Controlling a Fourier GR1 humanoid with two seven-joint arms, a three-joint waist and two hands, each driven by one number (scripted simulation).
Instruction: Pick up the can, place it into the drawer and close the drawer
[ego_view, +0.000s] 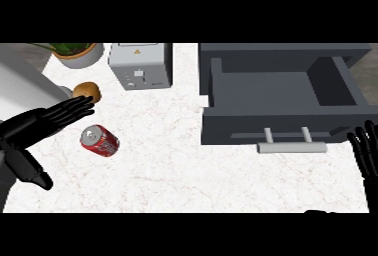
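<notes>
Nothing is finished yet — the can (100, 141) is standing on the bench (192, 175), the left hand (46, 122) hovering spread beside it (holding nothing), the drawer (284, 97) standing open.

Lighting: bright, even, diffuse; no single source evident.
Detail: white counter (184, 165) without glare; faint soft shadow beneath the can (100, 140); open drawer (284, 92) interior uniformly grey; edges straight, undistorted.
</notes>
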